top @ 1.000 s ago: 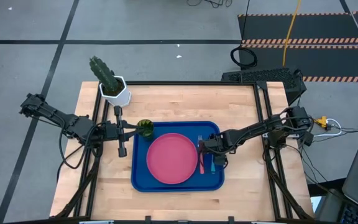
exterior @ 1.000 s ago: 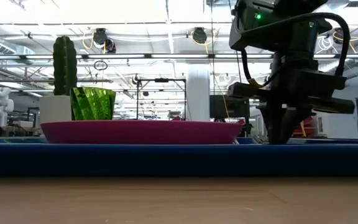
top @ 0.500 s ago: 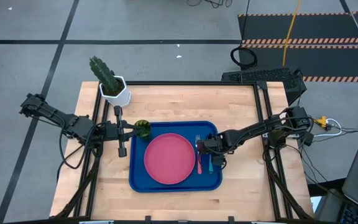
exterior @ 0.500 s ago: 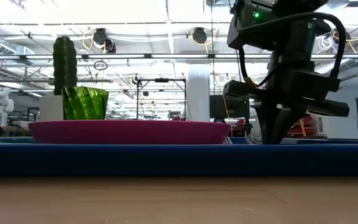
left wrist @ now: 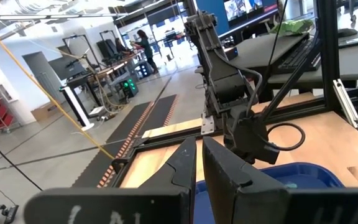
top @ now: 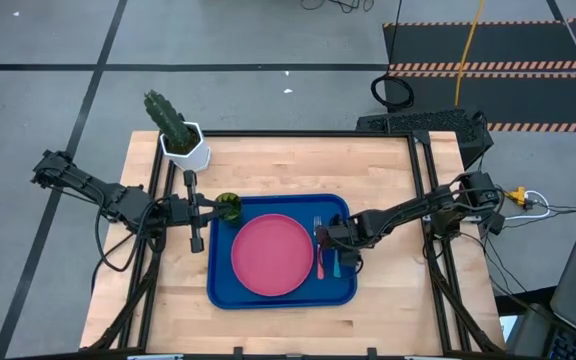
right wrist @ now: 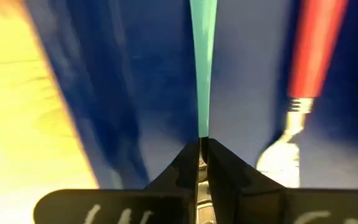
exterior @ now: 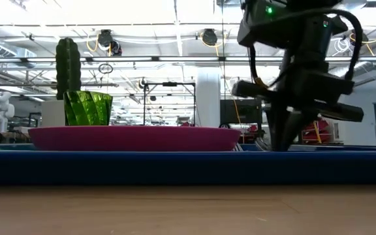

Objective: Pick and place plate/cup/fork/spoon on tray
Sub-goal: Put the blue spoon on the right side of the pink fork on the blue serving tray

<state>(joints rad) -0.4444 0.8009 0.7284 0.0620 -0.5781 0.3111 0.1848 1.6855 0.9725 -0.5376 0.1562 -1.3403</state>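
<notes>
The blue tray (top: 283,303) lies on the table and holds the pink-red plate (top: 271,256). The green cup (top: 230,207) stands in its far left corner. The fork (top: 320,250) and the blue-handled spoon (top: 335,264) lie side by side right of the plate. My right gripper (top: 330,240) stands over the spoon's bowl end, shut on it. My left gripper (top: 216,209) is shut high above the tray's left rim and the cup. The cup is hidden in the left wrist view. My right gripper pinches the spoon between its two fingers where the blue handle meets the metal (right wrist: 201,127). The fingers point down from above and lie across the spoon. The handle (right wrist: 202,68) runs away along the tray floor toward the near edge. My left gripper does not touch the cup.
A white hexagonal pot with a cactus (top: 185,148) stands at the table's far left corner, behind my left arm. The fork's red handle (right wrist: 312,56) lies close beside the spoon. Bare wood shows on the table's far half and along its near edge.
The tray has slid a little toward the table's left edge, carrying the plate, cup, fork and spoon with it. My right gripper, still shut on the spoon, has moved the same way. My left gripper has kept still.
</notes>
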